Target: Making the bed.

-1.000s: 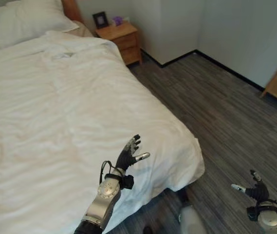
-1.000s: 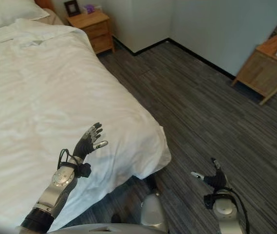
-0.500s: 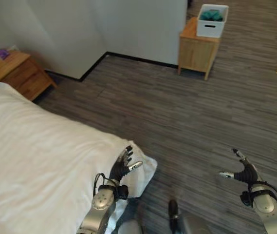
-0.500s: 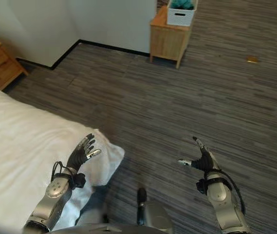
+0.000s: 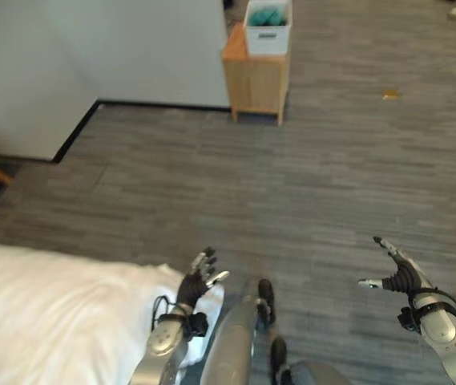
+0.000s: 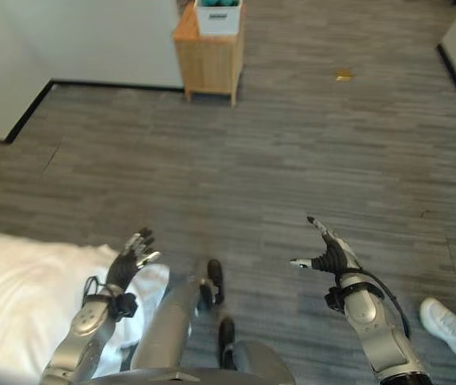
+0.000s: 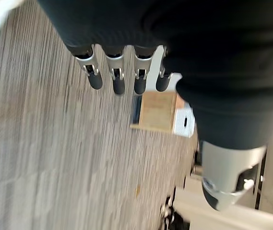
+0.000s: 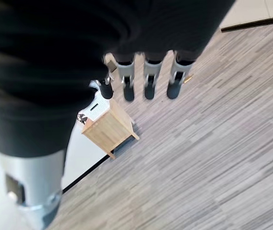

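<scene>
The bed's white duvet [image 5: 51, 313] shows at the lower left, its corner [image 6: 143, 285] hanging just under my left hand [image 5: 196, 278]. That hand is open with straight fingers, raised above the corner and holding nothing. My right hand [image 6: 329, 253] is open too, out over the bare floor at the lower right, well away from the bed. In the left wrist view the fingers [image 7: 118, 79] are straight, and in the right wrist view the fingers [image 8: 148, 84] likewise, with floor beyond them.
A wooden side cabinet [image 5: 256, 80] with a white bin of teal things [image 5: 266, 16] stands by the grey wall [image 5: 91, 48]. A person's white shoe [image 6: 448, 321] is at the lower right. A small yellow scrap [image 6: 344, 75] lies on the striped floor.
The camera has swung right, so the bed has slid to the lower left and the nightstand has almost left the picture. Both hands stay open and raised.
</scene>
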Robot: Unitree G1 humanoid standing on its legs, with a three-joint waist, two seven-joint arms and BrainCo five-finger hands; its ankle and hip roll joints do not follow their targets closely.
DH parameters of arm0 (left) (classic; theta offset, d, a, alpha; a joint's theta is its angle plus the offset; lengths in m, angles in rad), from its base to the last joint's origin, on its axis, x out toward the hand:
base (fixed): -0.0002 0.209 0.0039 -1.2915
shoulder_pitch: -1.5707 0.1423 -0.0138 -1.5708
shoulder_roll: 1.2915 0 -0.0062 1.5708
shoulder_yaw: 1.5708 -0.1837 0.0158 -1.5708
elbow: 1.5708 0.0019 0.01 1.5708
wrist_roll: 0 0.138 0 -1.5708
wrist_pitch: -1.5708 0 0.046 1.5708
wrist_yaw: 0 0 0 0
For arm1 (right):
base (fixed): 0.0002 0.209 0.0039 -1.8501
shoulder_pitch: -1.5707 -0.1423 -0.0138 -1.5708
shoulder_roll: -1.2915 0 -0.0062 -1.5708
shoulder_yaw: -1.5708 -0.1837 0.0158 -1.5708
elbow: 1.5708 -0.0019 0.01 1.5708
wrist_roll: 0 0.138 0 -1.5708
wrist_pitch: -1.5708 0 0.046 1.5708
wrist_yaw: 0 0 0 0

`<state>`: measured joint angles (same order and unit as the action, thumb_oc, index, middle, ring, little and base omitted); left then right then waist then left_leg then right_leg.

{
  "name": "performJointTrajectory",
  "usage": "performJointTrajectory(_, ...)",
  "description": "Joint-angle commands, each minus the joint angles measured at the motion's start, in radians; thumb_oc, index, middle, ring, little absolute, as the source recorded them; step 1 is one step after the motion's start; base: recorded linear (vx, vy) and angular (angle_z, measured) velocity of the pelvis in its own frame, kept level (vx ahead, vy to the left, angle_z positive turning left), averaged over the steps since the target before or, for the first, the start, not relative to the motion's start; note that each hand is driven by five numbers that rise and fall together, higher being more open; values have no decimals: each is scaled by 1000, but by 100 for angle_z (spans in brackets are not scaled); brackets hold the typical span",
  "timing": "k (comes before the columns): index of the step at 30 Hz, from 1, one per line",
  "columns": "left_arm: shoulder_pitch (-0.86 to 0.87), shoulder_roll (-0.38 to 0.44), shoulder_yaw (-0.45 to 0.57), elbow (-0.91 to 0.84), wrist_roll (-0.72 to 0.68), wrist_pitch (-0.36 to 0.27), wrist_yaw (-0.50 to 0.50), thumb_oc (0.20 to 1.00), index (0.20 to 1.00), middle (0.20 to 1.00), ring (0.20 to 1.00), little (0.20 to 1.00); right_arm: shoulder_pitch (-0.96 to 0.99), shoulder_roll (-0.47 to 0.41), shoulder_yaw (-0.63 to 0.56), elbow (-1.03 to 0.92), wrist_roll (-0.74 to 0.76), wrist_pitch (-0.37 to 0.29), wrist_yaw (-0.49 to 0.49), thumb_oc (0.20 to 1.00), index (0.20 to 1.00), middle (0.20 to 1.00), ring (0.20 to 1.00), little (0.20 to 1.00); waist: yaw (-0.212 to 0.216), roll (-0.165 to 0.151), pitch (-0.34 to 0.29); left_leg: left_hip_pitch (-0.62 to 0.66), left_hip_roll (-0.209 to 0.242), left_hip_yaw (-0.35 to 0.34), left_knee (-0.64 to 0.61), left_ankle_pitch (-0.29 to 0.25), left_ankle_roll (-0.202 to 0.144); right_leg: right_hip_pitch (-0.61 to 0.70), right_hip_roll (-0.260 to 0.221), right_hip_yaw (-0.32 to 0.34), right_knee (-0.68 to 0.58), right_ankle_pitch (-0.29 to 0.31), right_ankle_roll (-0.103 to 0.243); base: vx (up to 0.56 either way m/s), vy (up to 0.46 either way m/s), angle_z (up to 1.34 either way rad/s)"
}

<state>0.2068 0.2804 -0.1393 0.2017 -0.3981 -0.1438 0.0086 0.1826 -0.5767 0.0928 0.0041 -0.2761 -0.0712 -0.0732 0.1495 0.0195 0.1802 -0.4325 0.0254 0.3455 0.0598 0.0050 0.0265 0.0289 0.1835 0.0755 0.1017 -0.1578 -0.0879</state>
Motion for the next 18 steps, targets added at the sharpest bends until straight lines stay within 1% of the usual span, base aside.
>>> performJointTrajectory(1, -18, 33, -33, -65, -34, -25, 21, 1000, 1000, 1000, 1000, 1000, -12, 18, -35, -41, -12, -36, 12, 1000, 1000, 1000, 1000, 1000, 22, -56, -22, 30, 29, 1, -112, 223, 14, 257, -143, 23, -119, -2, 148, 687, 152, -32)
performJointTrajectory(2, -28, 42, -36, -56, -27, -19, 20, 1000, 1000, 1000, 1000, 1000, -5, 26, -26, -37, -14, -37, 18, 1000, 1000, 1000, 1000, 1000, 36, -84, -35, 35, 13, -13, -116, 225, 23, 248, -159, 7, -58, 57, 180, 624, 111, 19)
performJointTrajectory(3, -41, 55, -41, -56, -19, -15, 18, 1000, 1000, 1000, 1000, 1000, -6, 36, -24, -34, -10, -38, 18, 1000, 1000, 1000, 1000, 1000, 43, -102, -37, 53, -6, -22, -116, 216, 31, 224, -174, -21, 12, 112, 226, 376, 44, 17)
performJointTrajectory(4, -53, 74, -44, -59, -13, -17, 26, 1000, 1000, 1000, 1000, 1000, -11, 41, -15, -21, -10, -35, 10, 1000, 1000, 1000, 1000, 1000, 41, -120, -36, 75, -20, -35, -118, 198, 37, 172, -186, -43, 128, 191, 284, 395, 26, 6)
performJointTrajectory(5, -58, 94, -54, -70, 9, -9, 26, 1000, 1000, 1000, 1000, 1000, -22, 42, -1, -12, -12, -37, 15, 1000, 1000, 1000, 1000, 1000, 33, -122, -25, 113, -13, -56, -116, 180, 49, 100, -159, -35, 296, 298, 330, 483, 50, 7)
performJointTrajectory(6, -61, 105, -53, -82, 1, -13, 22, 1000, 1000, 1000, 1000, 1000, -26, 47, 0, -17, -7, -40, 15, 1000, 1000, 1000, 1000, 1000, 21, -99, -19, 155, 13, -79, -116, 161, 51, 50, -142, -48, 456, 330, 350, 521, 69, 17)
performJointTrajectory(7, -65, 111, -59, -91, 0, -15, 23, 1000, 1000, 1000, 1000, 1000, -37, 48, 13, -24, -10, -45, 10, 1000, 1000, 1000, 1000, 1000, 7, -60, -5, 199, 54, -109, -123, 148, 48, -15, -111, -69, 645, 348, 350, 445, 114, 35)
performJointTrajectory(8, -68, 117, -52, -98, 4, -13, 32, 1000, 1000, 1000, 1000, 1000, -50, 53, 20, -24, -10, -43, 9, 1000, 1000, 1000, 1000, 1000, -5, -13, -1, 233, 83, -145, -131, 141, 51, -91, -81, -95, 815, 329, 350, 354, 194, 58)
performJointTrajectory(9, -71, 123, -51, -102, 16, -7, 41, 1000, 1000, 1000, 1000, 1000, -49, 56, 25, -36, -15, -42, 13, 1000, 1000, 1000, 1000, 1000, -23, 21, 8, 257, 101, -177, -140, 140, 53, -185, -25, -116, 1010, 280, 332, 271, 203, 87)
performJointTrajectory(10, -68, 120, -42, -104, 20, -4, 44, 1000, 1000, 1000, 1000, 1000, -26, 63, 10, -56, -15, -44, 21, 1000, 1000, 1000, 1000, 1000, -41, 39, 5, 274, 107, -199, -146, 138, 53, -246, 5, -142, 1143, 226, 312, 303, 166, 120)
performJointTrajectory(11, -59, 117, -41, -103, 27, -4, 37, 1000, 1000, 1000, 1000, 1000, -1, 68, 1, -66, -12, -49, 22, 1000, 1000, 1000, 1000, 1000, -49, 52, -6, 288, 105, -216, -147, 134, 55, -271, 27, -166, 1216, 194, 305, 342, 84, 142)
performJointTrajectory(12, -51, 113, -38, -106, 41, -5, 39, 1000, 1000, 1000, 1000, 1000, 23, 76, -13, -73, -8, -52, 20, 1000, 1000, 1000, 1000, 1000, -55, 65, -15, 304, 106, -237, -147, 131, 55, -305, 41, -180, 1293, 165, 291, 396, 54, 146)
performJointTrajectory(13, -43, 111, -34, -107, 49, -2, 40, 1000, 1000, 1000, 1000, 1000, 43, 84, -24, -73, -11, -52, 18, 1000, 1000, 1000, 1000, 1000, -60, 71, -20, 322, 102, -258, -147, 124, 54, -335, 35, -190, 1328, 143, 279, 372, 27, 139)
performJointTrajectory(14, -41, 110, -32, -105, 53, -1, 42, 1000, 1000, 1000, 1000, 1000, 50, 92, -26, -70, -13, -49, 15, 1000, 1000, 1000, 1000, 1000, -67, 71, -17, 340, 96, -278, -147, 115, 54, -370, 6, -191, 1327, 128, 270, 353, 0, 126)
performJointTrajectory(15, -40, 113, -26, -101, 56, -2, 46, 1000, 1000, 1000, 1000, 1000, 52, 104, -25, -65, -7, -49, 13, 1000, 1000, 1000, 1000, 1000, -72, 64, -12, 356, 90, -293, -147, 100, 52, -412, -37, -184, 1298, 113, 257, 356, -8, 136)
performJointTrajectory(16, -45, 116, -24, -97, 52, -3, 54, 1000, 1000, 1000, 1000, 1000, 53, 114, -21, -60, 10, -48, 10, 1000, 1000, 1000, 1000, 1000, -81, 45, -7, 381, 67, -321, -147, 78, 49, -422, -78, -176, 1174, 98, 234, 341, -24, 129)
performJointTrajectory(17, -54, 115, -29, -92, 51, -4, 57, 1000, 1000, 1000, 1000, 1000, 47, 125, -15, -50, 34, -45, 15, 1000, 1000, 1000, 1000, 1000, -94, 26, 1, 408, 43, -358, -147, 64, 46, -445, -77, -174, 1070, 116, 226, 393, -80, 131)
performJointTrajectory(18, -66, 111, -37, -79, 53, -4, 57, 1000, 1000, 1000, 1000, 1000, 38, 128, -8, -35, 49, -44, 13, 1000, 1000, 1000, 1000, 1000, -108, -1, 6, 427, 10, -396, -141, 51, 42, -401, -67, -138, 855, 136, 211, 429, -171, 123)
